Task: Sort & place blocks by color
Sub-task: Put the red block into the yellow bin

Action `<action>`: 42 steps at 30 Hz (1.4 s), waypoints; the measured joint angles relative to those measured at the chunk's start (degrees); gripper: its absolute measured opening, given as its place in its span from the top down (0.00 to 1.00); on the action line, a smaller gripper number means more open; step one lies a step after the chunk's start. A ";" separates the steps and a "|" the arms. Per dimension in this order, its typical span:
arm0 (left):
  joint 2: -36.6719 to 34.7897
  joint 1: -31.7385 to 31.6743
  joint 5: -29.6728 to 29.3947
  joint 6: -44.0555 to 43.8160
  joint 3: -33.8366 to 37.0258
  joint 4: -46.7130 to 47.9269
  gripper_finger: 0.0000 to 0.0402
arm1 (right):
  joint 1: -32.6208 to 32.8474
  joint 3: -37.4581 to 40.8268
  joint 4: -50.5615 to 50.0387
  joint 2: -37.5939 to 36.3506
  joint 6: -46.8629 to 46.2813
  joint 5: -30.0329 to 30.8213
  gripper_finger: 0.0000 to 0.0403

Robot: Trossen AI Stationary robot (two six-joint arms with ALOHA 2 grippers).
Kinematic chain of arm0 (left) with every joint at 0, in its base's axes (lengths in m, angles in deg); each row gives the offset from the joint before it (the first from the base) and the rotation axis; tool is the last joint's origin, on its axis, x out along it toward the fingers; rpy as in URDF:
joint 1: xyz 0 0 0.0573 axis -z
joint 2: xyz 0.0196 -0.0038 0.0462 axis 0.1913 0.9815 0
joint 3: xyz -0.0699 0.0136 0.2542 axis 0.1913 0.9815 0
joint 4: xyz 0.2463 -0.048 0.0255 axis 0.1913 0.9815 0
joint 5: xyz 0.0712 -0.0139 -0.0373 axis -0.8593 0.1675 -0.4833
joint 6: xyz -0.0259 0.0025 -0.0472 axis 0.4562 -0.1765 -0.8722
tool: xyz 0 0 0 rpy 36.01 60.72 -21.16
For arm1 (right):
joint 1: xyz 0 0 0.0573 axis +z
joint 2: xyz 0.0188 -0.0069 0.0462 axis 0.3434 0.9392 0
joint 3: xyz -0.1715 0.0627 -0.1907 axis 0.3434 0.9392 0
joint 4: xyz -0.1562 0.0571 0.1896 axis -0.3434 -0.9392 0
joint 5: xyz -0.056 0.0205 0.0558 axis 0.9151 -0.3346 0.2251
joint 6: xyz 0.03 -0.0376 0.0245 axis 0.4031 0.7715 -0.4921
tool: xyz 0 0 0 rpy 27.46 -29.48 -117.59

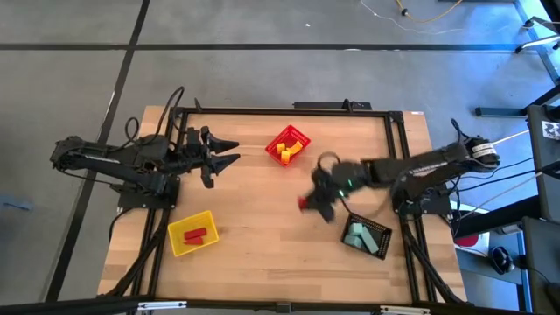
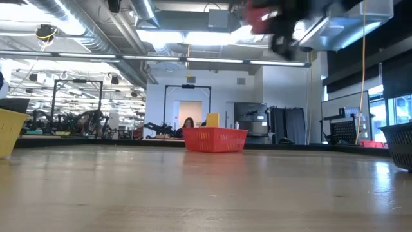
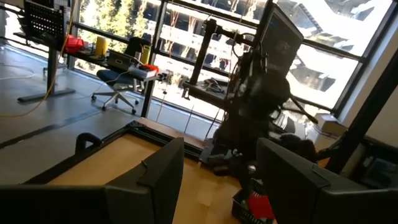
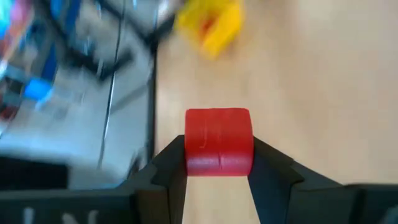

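My right gripper (image 1: 311, 203) is over the middle of the table, just left of the black bin (image 1: 366, 236), and is shut on a red block (image 4: 219, 140). In the low view the red block (image 2: 261, 19) is high above the tabletop. Pale green blocks (image 1: 357, 234) lie in the black bin. Yellow blocks (image 1: 284, 152) lie in the red bin (image 1: 296, 136). Another red block (image 1: 194, 234) lies in the yellow bin (image 1: 179, 241). My left gripper (image 1: 226, 153) is open above the table's left part, left of the red bin, and touches nothing. My right gripper pinches the red block between its two fingers, one finger on each of two opposite side faces (image 4: 191, 155). The fingers slant down toward the table's left side. The block is lifted clear of the table.
The red bin (image 2: 215, 138) stands near the far edge, the yellow bin (image 2: 9, 132) near the left front, the black bin (image 2: 400, 145) near the right front. Bare wood (image 1: 262, 227) lies between the bins. A black frame rail (image 1: 280, 111) runs round the table.
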 joint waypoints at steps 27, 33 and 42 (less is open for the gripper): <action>22.66 0.83 5.46 28.98 -8.68 2.86 0.51 | -12.88 0.02 25.12 4.32 -18.98 -5.87 0.67; 32.25 0.83 5.75 32.90 -15.42 3.06 0.51 | -12.01 0.09 26.67 6.01 -20.12 -5.99 0.67; 37.46 1.54 6.38 37.63 -20.09 2.59 0.51 | -10.41 0.07 31.80 8.00 -22.61 -6.77 0.67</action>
